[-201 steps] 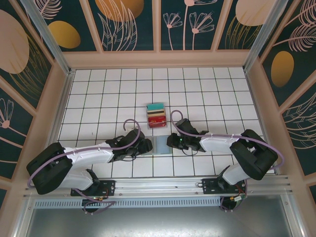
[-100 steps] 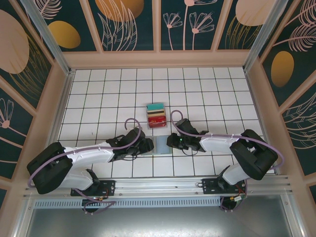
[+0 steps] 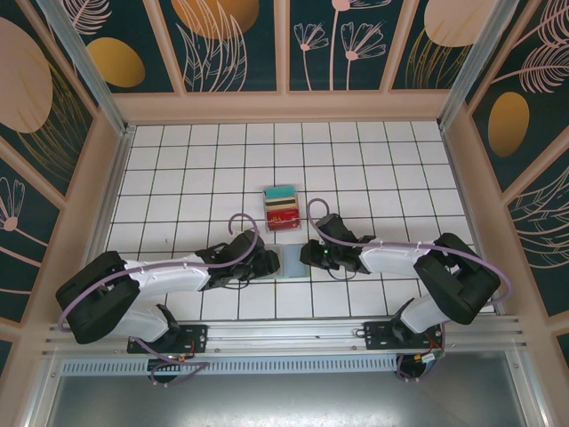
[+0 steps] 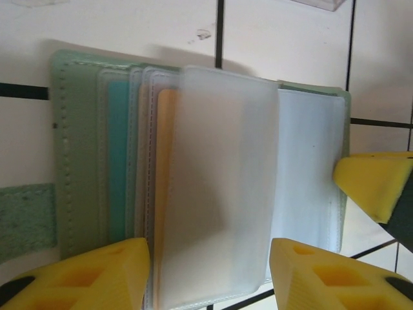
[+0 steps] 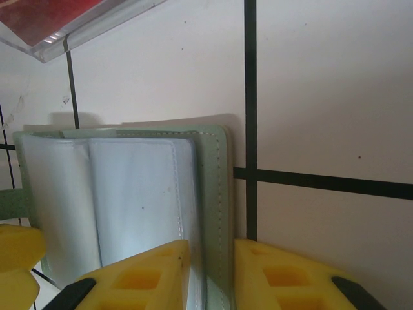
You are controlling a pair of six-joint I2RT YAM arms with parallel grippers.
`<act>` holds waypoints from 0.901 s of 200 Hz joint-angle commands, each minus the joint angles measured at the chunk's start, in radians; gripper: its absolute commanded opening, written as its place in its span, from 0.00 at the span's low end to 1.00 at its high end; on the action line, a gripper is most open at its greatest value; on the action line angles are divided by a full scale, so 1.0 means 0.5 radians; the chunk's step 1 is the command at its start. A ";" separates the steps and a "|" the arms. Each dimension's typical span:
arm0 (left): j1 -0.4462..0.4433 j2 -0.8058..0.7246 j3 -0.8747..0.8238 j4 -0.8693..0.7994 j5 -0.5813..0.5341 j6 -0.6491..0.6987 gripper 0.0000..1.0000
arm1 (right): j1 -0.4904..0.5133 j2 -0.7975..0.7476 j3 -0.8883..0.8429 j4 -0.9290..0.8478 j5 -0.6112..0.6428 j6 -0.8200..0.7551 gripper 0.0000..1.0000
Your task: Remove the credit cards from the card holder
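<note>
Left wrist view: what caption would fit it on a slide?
Open card holder on white tiles, tan card sleeved, left end effector poised above.

One card holder (image 3: pixel 291 264), one clear tray (image 3: pixel 282 209), two hands: left hand (image 4: pixel 210 268), right hand (image 5: pixel 211 268).

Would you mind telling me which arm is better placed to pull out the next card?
Left, likely. The open left gripper straddles the clear sleeves of the grey-green bifold card holder, beside the tan plastic card. The right gripper is part open over the holder's stitched edge, apparently steadying it.
</note>
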 commanded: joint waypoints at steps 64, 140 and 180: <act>-0.023 0.013 0.105 0.052 0.106 0.092 0.79 | 0.042 0.080 -0.002 0.002 -0.023 0.029 0.26; -0.041 0.004 0.155 0.108 0.178 0.122 0.87 | 0.042 0.088 0.016 -0.019 0.001 0.039 0.27; -0.036 -0.096 0.125 -0.040 0.029 0.108 0.84 | 0.027 0.000 0.028 -0.115 0.103 0.040 0.30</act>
